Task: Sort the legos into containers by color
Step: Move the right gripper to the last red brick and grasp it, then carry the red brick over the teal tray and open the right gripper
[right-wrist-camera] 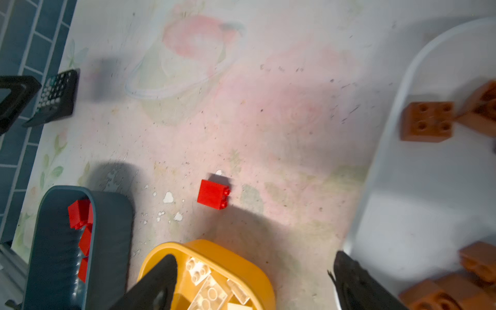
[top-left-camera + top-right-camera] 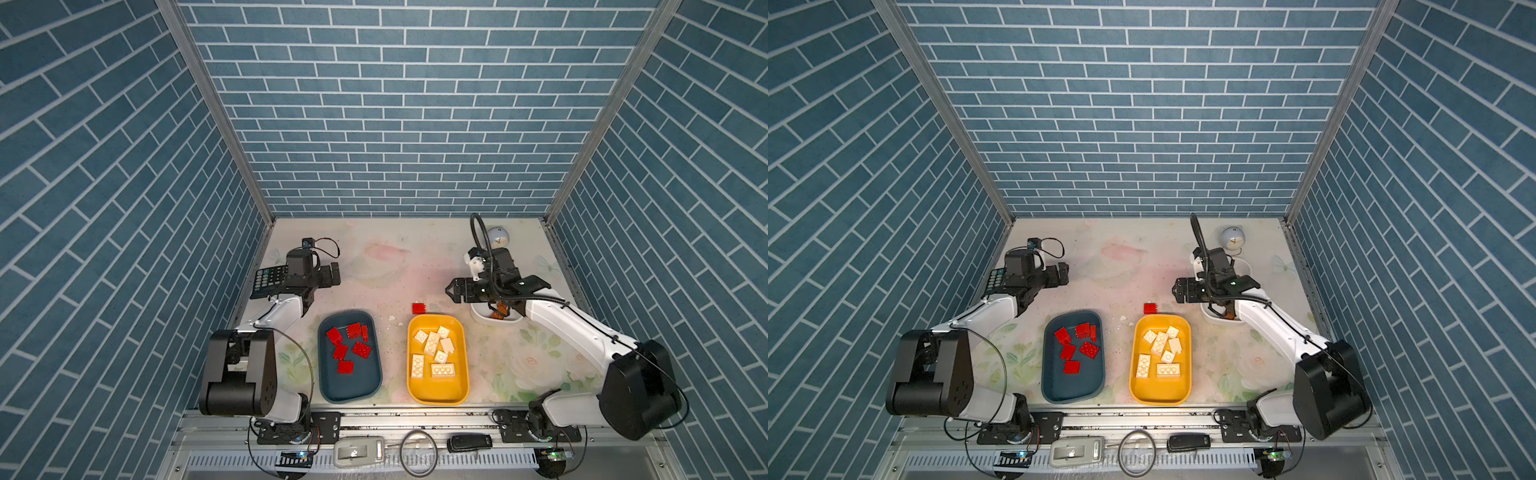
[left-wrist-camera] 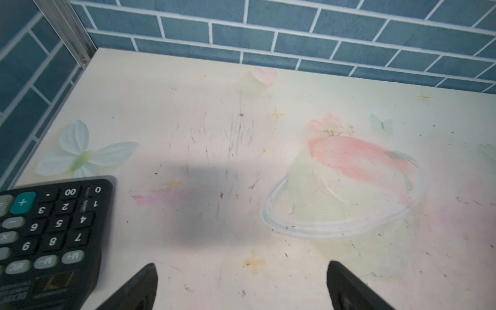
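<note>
— Black jaws on the left gripper (image 3: 241, 264) — how do they stand?
— Wide apart, holding nothing, above bare table (image 3: 214, 134), with the calculator (image 3: 51, 233) just beside.
— The right gripper (image 1: 255, 255)?
— Spread too, empty, touching nothing.
— Counts?
— Three trays, low in both top views. Six red legos (image 2: 345, 366) lie in the teal tray (image 2: 353, 386) and seven cream legos (image 2: 443, 370) in the yellow tray (image 2: 436, 390). One loose red brick (image 2: 419, 308) sits just above the yellow rim. Further right is the white tray (image 2: 482, 318), under the right arm. At least four brown legos (image 1: 426, 120) show there — exact number unclear.
</note>
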Robot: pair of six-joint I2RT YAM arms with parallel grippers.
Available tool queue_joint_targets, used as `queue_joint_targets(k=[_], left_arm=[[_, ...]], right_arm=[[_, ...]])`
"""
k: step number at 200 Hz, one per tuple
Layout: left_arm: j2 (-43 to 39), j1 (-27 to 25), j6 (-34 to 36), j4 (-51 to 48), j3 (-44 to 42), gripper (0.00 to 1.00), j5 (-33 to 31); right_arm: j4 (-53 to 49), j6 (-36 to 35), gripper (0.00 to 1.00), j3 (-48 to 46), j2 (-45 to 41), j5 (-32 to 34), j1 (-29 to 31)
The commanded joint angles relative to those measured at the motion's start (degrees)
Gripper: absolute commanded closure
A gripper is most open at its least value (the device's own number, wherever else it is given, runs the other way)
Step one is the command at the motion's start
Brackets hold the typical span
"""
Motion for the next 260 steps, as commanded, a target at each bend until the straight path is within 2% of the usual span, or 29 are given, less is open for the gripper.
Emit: queue_joint_targets(k=[1,50,88,132,189,210,230,243,260], left_arm=[[-0.1,0.1,-2.7,-2.1,1.2,0.00,3.9],[0.2,0.1,-3.0,-3.4,2.1,0.00,5.4],[0.4,0.1,-3.1,-2.9,1.8,0.00,6.5],[-0.2,0.1,-2.4,-2.5,1.4,0.00,6.5],[0.1,0.2,-2.0,-2.2,1.6,0.01,6.9],[0.3,0.2,-2.0,-2.1,1.6,0.00,7.2],[0.5,0.1,-2.1,-1.7,1.4,0.01,7.9],[0.5,0.1,-2.1,-1.8,1.3,0.00,8.0],[0.5,0.1,-1.9,-1.6,1.2,0.00,8.0]], right_arm=[[-4.6,7.9,0.09,4.3,4.6,3.4,3.9],[-8.6,14.0,0.14,14.2,18.8,10.1,11.3],[-12.1,13.7,0.14,19.8,26.7,11.6,14.3],[-14.3,13.2,0.20,23.3,32.6,13.4,15.7],[-17.9,11.2,0.35,28.8,38.8,17.7,16.7],[-19.4,9.9,0.44,31.4,40.9,19.6,17.0],[-18.9,9.5,0.50,32.3,42.0,19.3,17.2],[-18.6,9.4,0.57,32.4,42.4,19.0,17.1],[-18.2,8.9,0.70,33.0,42.4,19.0,17.1]])
